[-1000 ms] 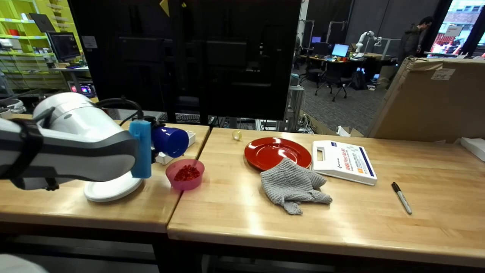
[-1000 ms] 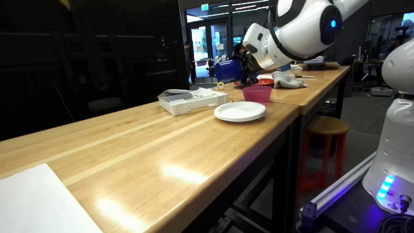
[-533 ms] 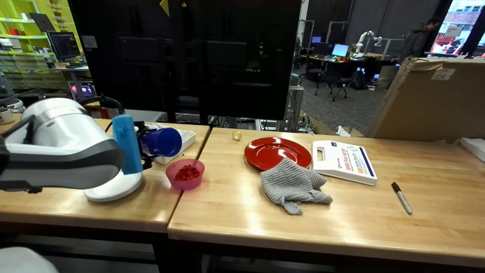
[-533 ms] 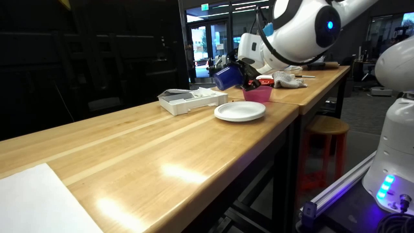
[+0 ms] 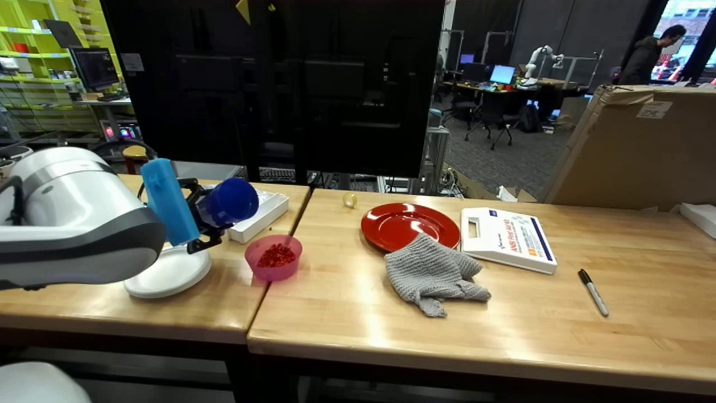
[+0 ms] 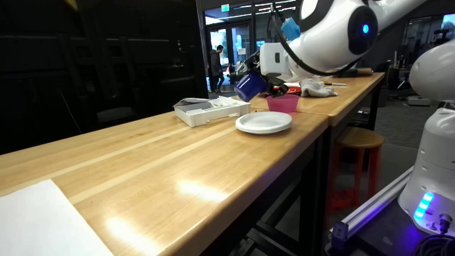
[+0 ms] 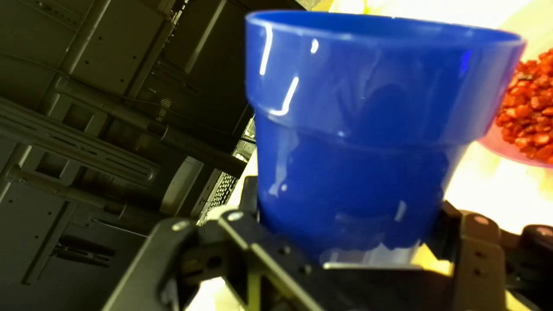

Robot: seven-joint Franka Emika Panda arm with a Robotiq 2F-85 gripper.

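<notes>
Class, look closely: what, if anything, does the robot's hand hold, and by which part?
The blue flowerpot-shaped cup, held by its sides near the narrow base.

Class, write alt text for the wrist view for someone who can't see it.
A blue cup, its narrow lower end clamped between the robot's black jaws, fills the middle. At the right edge, a pink bowl of small red pieces partly shows; dark equipment fills the left background.

Robotics lab with an office feel. Signs: second white robot arm near a far desk, lit computer monitor, black desk chair, grey carpet, yellow-green shelving, glass doors.
</notes>
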